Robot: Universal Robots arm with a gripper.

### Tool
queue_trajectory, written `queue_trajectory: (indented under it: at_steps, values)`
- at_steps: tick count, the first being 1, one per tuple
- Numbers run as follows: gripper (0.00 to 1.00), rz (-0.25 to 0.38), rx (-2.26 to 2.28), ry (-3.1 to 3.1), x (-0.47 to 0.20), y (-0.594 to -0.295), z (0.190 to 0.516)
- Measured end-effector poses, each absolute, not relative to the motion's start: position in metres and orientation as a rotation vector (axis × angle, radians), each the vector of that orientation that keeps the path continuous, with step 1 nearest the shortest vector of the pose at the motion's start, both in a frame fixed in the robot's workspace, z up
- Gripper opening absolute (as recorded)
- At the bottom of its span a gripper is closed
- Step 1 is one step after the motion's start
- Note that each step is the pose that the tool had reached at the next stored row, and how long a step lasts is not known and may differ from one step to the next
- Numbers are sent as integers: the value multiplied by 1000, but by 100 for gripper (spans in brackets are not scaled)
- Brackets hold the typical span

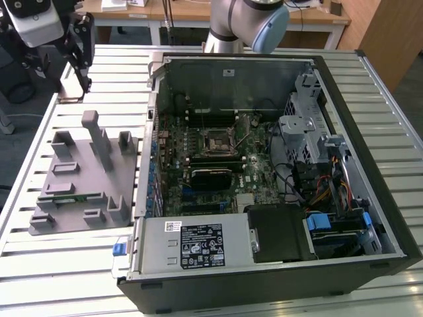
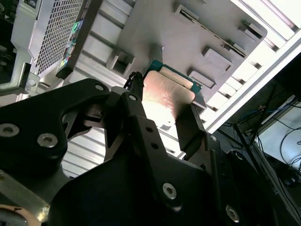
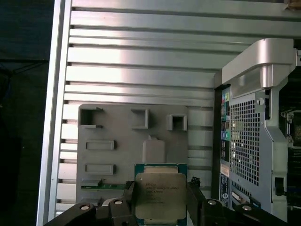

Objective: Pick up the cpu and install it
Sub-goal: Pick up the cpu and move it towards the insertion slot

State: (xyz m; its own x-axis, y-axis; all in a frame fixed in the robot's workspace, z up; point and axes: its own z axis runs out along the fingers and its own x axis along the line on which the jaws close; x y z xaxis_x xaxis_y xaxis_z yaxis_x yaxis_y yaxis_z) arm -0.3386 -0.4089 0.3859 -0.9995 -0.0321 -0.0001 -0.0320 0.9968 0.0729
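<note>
The claw (image 3: 161, 200) is clamped on the cpu (image 3: 160, 193), one finger against each of two opposite edges, the chip's silver top showing in both wrist views. The cpu hangs in the air above the gray holder tray (image 3: 117, 136), clear of it. The tray lies on the slatted surface (image 3: 141, 47) near its edge at the exterior view's left, just beside the open computer case (image 1: 264, 86).

The arm (image 1: 228, 20) is a smooth silver-grey tube with a pale blue cap (image 1: 269, 30) at its joint. The gripper (image 2: 164, 106) is matte black — broad, angular links tapering to two narrow fingers (image 2: 189, 128) — studded with round silver screws (image 2: 47, 140). In the exterior view, a rounded light-grey wrist housing (image 1: 39, 20) tops the black hardware.
</note>
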Motion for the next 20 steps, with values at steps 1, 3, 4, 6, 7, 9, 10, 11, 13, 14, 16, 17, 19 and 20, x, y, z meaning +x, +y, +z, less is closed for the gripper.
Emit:
queue_trajectory:
  at_steps: [1, 3, 4, 6, 7, 9, 10, 11, 13, 14, 16, 17, 19, 20]
  values:
    - [53, -116, 50, -3138, -336, -409, 386]
    - [53, -119, 50, -3138, -331, -409, 386]
    - [53, -120, 50, -3138, -329, -409, 386]
    - [53, -122, 50, -3138, -324, -409, 386]
    - [53, -123, 50, -3138, -321, -409, 386]
    - [53, -126, 50, -3138, -316, -409, 386]
    - [53, -126, 50, -3138, -313, -409, 386]
    - [53, -127, 50, -3138, -310, -409, 386]
    - [53, -129, 50, -3138, -304, -409, 386]
    - [53, -129, 50, -3138, -301, -409, 386]
    - [53, -131, 50, -3137, -295, -409, 386]
    - [53, -132, 50, -3137, -292, -409, 386]
    - [53, -133, 50, -3137, -286, -409, 386]
    - [53, -134, 50, -3137, -283, -409, 386]
